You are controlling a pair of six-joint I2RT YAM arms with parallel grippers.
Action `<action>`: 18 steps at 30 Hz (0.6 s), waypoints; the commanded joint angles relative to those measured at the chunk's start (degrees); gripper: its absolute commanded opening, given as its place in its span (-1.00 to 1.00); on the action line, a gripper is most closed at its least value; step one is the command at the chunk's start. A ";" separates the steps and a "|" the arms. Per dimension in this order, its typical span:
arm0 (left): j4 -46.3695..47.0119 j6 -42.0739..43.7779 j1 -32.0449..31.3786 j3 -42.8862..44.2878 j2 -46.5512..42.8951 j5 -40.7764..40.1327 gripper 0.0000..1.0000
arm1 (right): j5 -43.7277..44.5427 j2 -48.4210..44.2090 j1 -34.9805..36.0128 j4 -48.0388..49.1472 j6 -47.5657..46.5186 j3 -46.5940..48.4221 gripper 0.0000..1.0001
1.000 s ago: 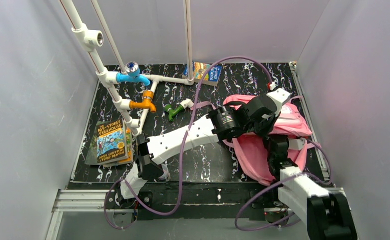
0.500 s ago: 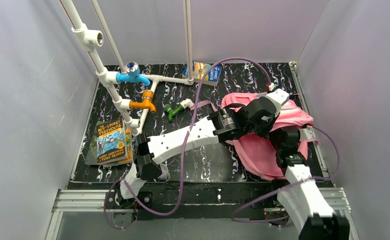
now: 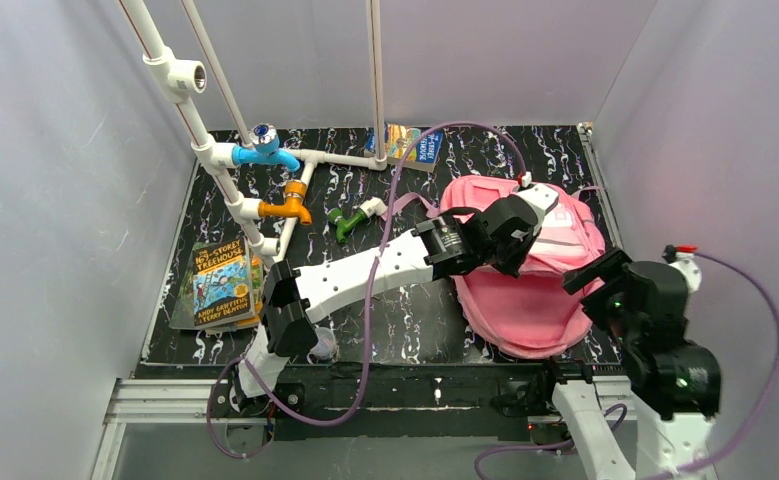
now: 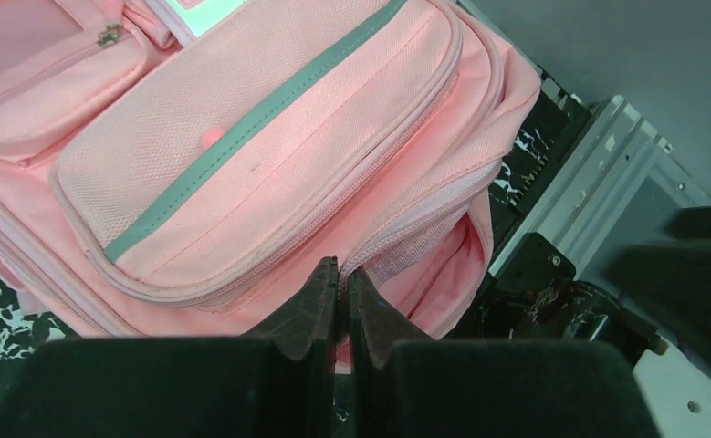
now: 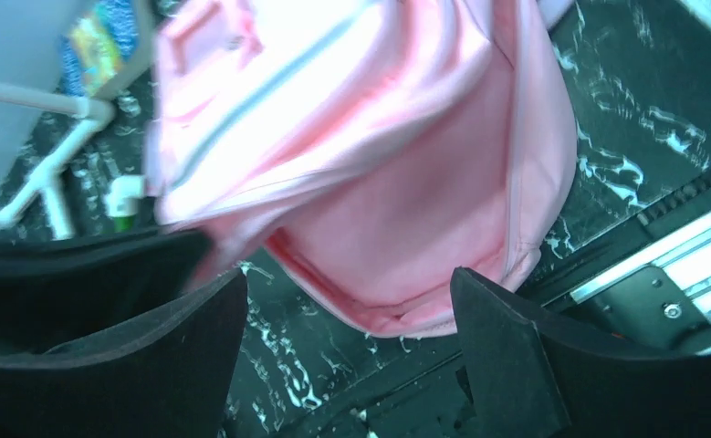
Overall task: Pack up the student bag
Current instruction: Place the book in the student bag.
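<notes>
The student bag (image 3: 540, 300) is a large pink backpack lying at the right of the black mat, front pockets up and its mouth toward the near edge. My left gripper (image 3: 513, 250) reaches over it from the left. In the left wrist view it (image 4: 342, 266) is shut, pinching the zip edge of the bag (image 4: 269, 137) at the top of the mouth. My right gripper (image 3: 587, 272) hangs at the bag's near right corner. In the right wrist view it (image 5: 347, 278) is open and holds nothing, with the bag's gaping mouth (image 5: 406, 210) beyond its fingers.
A stack of books (image 3: 220, 285) lies at the mat's left edge and another book (image 3: 415, 143) leans at the back. A white pipe frame (image 3: 265, 200) with blue, orange and green taps stands left of centre. A metal rail (image 5: 689, 265) runs along the near edge.
My right gripper has opened and pulled back off the bag, rightward and toward the near edge. The left gripper stays shut on the zip edge and has shifted slightly left, and the bag has spread out.
</notes>
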 commanded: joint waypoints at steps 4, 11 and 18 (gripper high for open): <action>5.18 -2.23 0.34 -7.22 -5.87 3.62 -1.00 | -11.75 8.29 -0.28 -6.86 -18.44 27.99 0.81; 6.77 -1.38 -0.16 -14.45 -10.37 9.08 -0.50 | -23.29 16.70 -0.25 18.46 -17.20 19.92 0.89; 4.87 2.72 -0.67 -23.32 -25.91 6.10 0.92 | -27.14 31.86 -0.13 36.45 -16.67 16.21 0.93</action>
